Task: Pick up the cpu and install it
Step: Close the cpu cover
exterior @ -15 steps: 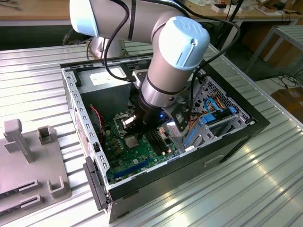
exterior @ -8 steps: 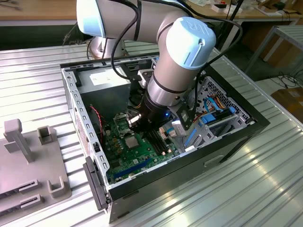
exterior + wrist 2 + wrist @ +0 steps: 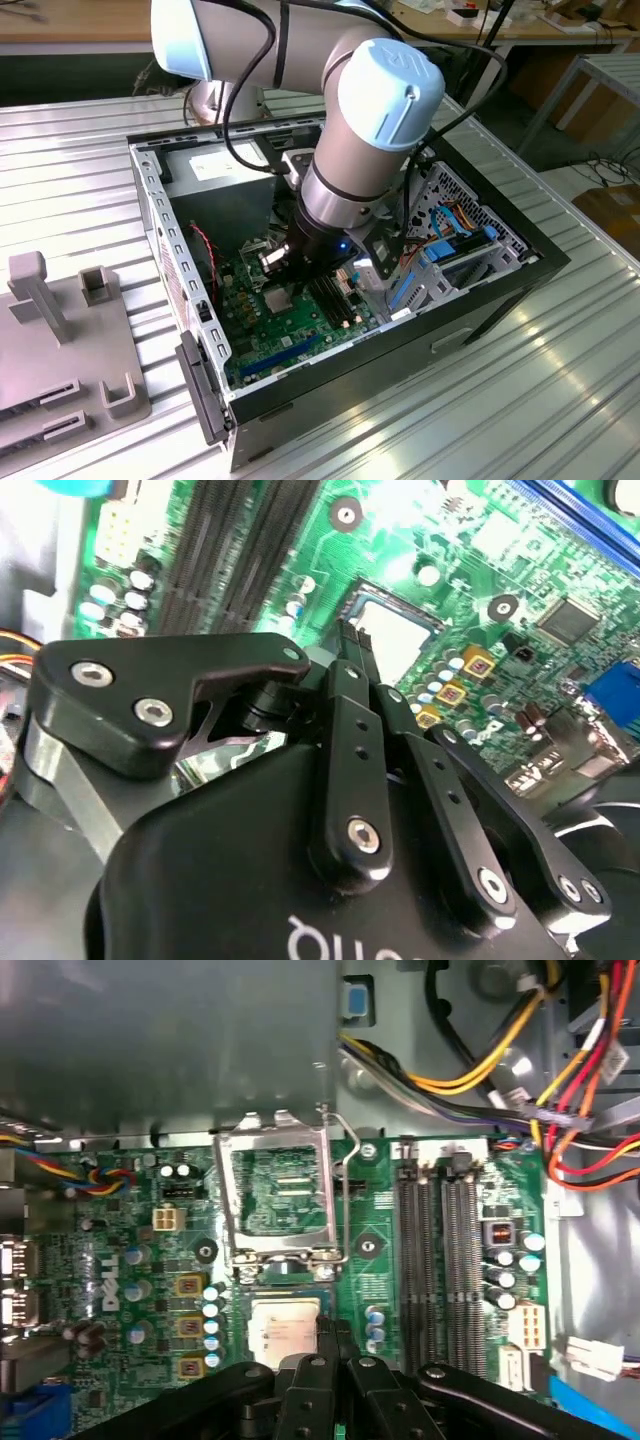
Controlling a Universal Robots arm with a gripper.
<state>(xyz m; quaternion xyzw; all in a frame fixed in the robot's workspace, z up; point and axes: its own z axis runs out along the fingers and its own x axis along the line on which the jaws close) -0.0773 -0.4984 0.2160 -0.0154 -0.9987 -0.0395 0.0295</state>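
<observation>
Bench [image 3: 560, 380]: ribbed shiny metal, carrying everything here.
Computer case [image 3: 480, 310]: black, lying open side up in the middle of the bench.
Motherboard [image 3: 265, 335]: green, flat on the floor of the case.
Memory slots [image 3: 440, 1260]: long and dark, side by side on the motherboard.
Cables [image 3: 580, 1080]: yellow, red and orange, bunched near the memory slots.
Metal box [image 3: 215, 165]: grey, in the case's far corner.
Holder [image 3: 60, 340]: pale grey with upright posts, on the bench at the exterior view's left, apart from the case.

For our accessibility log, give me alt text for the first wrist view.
The tool sits at the edge of the silver-topped cpu, which lies on the green motherboard. The socket's metal cover frame stands open beside it, with memory slots and coloured cables farther off.
</observation>
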